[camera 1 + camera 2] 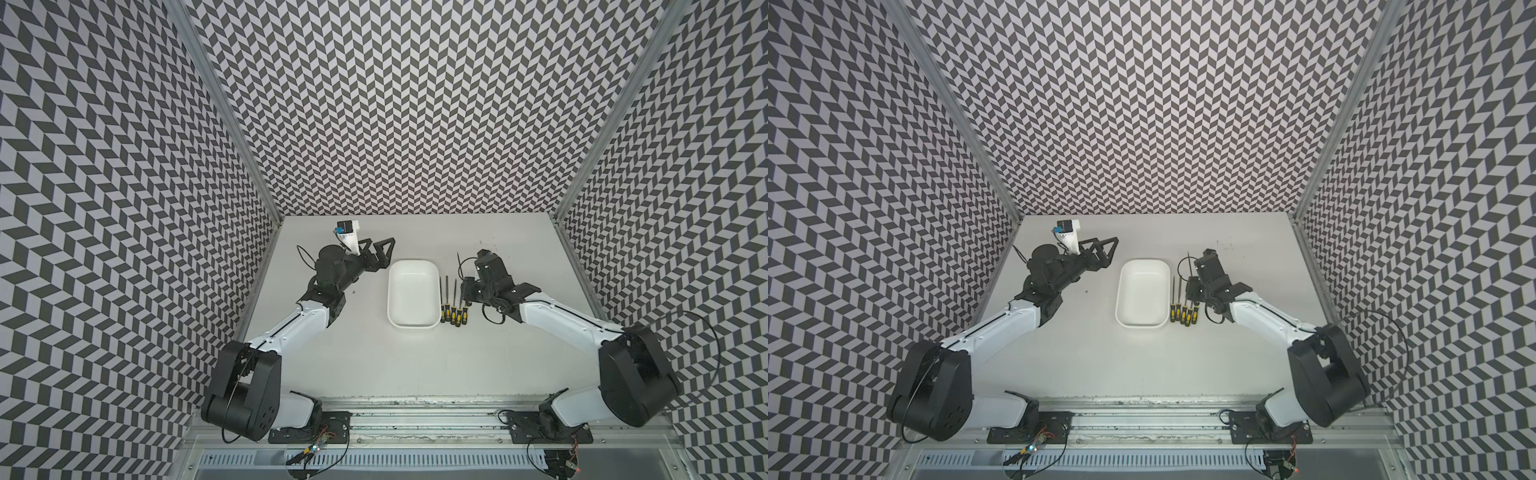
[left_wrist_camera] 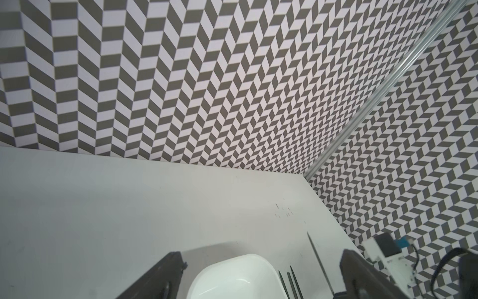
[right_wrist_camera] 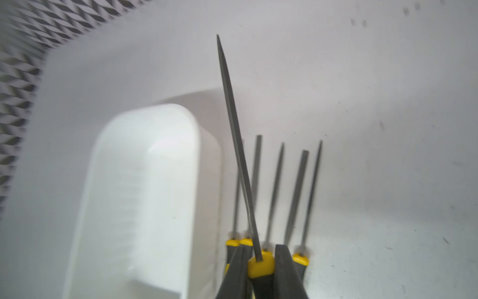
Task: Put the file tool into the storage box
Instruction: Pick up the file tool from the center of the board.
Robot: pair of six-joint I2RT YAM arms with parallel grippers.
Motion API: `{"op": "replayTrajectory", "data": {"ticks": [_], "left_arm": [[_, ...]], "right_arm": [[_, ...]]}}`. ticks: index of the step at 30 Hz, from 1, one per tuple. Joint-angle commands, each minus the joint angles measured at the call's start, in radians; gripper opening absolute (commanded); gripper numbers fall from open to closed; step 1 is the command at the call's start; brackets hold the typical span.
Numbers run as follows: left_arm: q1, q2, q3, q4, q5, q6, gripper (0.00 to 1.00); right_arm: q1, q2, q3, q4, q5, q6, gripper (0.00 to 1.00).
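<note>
One pincer, the right pincer [image 3: 260, 266], is clamped on the yellow-and-black handle of a slim grey file [image 3: 232, 124], its two dark fingers pressing the handle from either side. In the right wrist view the file's pointed shaft juts away from the pincer, slanting across the row beneath it and appearing raised above the table. Just beneath it, five other files [image 3: 296, 194] lie flat on the white table [image 1: 374, 365], side by side, handles level and tips pointing the same way. Immediately beside that row sits the storage box [image 1: 390, 299], a white tub with rounded corners; both top views show it with nothing inside. On the opposite side of the box from the files, the left pincer [image 2: 261, 255] hovers with its fingers spread wide apart, holding nothing. Black-and-white zigzag walls enclose the table on three sides. By this look, the task is at an early stage: the grasp is made, but the file is not yet over the box, so carrying it across, lowering and releasing remain.
</note>
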Motion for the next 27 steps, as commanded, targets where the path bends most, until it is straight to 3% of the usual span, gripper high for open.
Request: {"op": "replayTrajectory", "data": {"ticks": [1,7,13,20,27], "left_arm": [[-0.006,0.011,0.028,0.060,0.073,-0.037,1.00],[-0.006,0.050,0.032,0.151,0.196,-0.110,1.00],[-0.013,0.098,0.046,0.203,0.261,-0.133,1.00],[-0.023,0.097,0.048,0.228,0.307,-0.157,1.00],[-0.042,0.090,0.057,0.170,0.255,-0.106,0.99]], "right_arm": [[-0.001,-0.074,0.003,0.131,-0.125,0.001,0.01],[-0.002,-0.189,-0.050,0.273,-0.295,0.005,0.01],[-0.001,-0.187,-0.067,0.380,-0.493,0.035,0.02],[0.000,-0.076,-0.018,0.435,-0.572,0.054,0.02],[0.016,0.035,0.040,0.473,-0.584,0.074,0.01]]}}
